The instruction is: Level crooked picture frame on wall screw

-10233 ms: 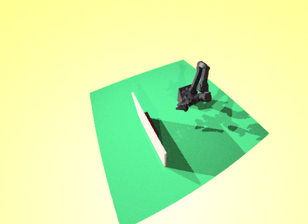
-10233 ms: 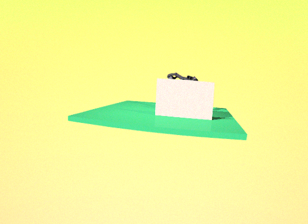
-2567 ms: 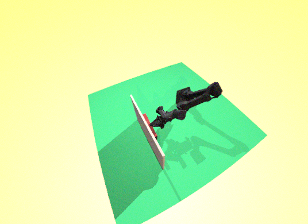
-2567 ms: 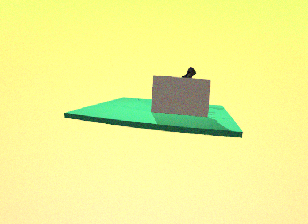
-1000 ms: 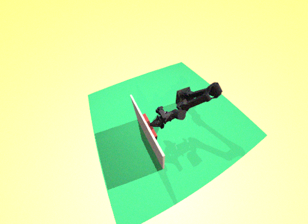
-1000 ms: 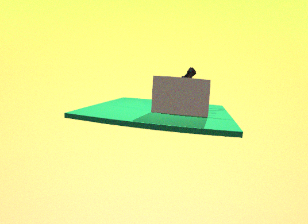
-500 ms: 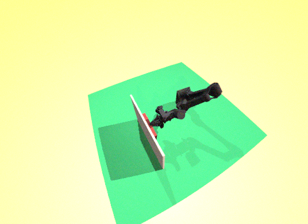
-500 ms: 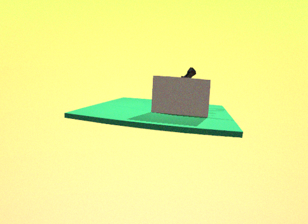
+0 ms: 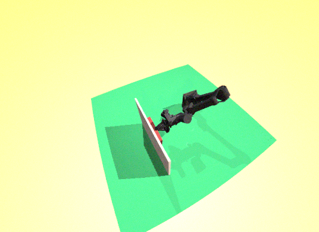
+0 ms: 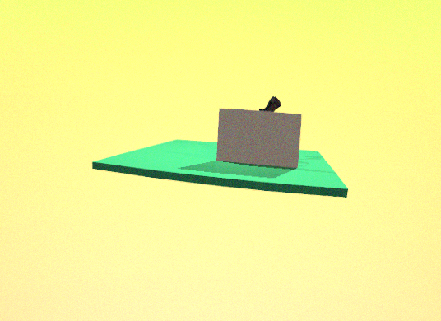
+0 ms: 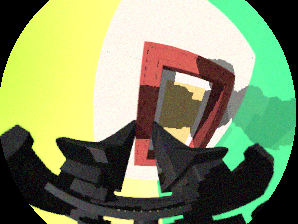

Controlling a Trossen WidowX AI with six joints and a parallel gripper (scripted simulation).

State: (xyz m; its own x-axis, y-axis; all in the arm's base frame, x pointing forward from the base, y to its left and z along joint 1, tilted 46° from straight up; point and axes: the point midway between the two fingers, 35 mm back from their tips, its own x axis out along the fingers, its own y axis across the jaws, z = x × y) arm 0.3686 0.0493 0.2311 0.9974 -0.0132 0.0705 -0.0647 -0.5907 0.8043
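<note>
The red picture frame (image 9: 159,137) (image 11: 148,75) is against the near face of the white upright wall (image 9: 169,168) (image 10: 258,138) (image 11: 120,75). My gripper (image 9: 156,129) (image 11: 144,123) is shut on one side bar of the frame, with a fingertip on each side of the bar. In the wrist view the frame looks slanted, but that view is itself turned, so I cannot tell whether it is level. A shadow falls across the frame and its picture. The screw and the notched strip are hidden. In the exterior view the wall hides frame and gripper.
The wall stands on a green table top (image 9: 119,109) (image 10: 164,155). My black arm (image 9: 202,104) reaches to the wall from the right in the top view, and part of the arm (image 10: 273,104) shows above the wall in the exterior view. Shadows lie on both sides of the wall.
</note>
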